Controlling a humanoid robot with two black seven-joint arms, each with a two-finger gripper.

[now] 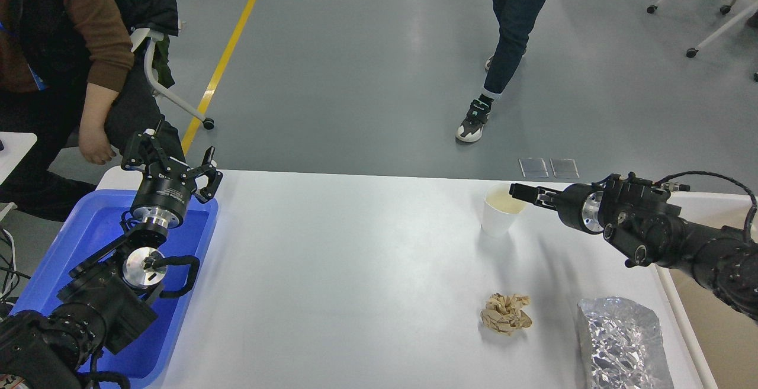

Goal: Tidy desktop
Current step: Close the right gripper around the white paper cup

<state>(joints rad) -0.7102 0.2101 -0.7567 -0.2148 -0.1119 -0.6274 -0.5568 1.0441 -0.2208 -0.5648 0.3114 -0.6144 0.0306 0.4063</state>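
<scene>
White cup (pixel 500 210) stands far right on the desktop (pixel 355 270); my right claw (pixel 516 190) is at its rim, grip unclear. I should make sure of the grip, then lift slowly and upright. Left claw (pixel 172 161) hangs apart.

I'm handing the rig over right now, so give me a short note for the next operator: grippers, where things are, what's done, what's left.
Left gripper: open, empty, raised over the far end of the blue tray.
Right gripper: at the rim of the white paper cup; grip unclear.
On the desktop: cup at far right, crumpled brown paper and foil bag at near right.
Done: nothing visibly cleared.
Left: all three items.
</scene>
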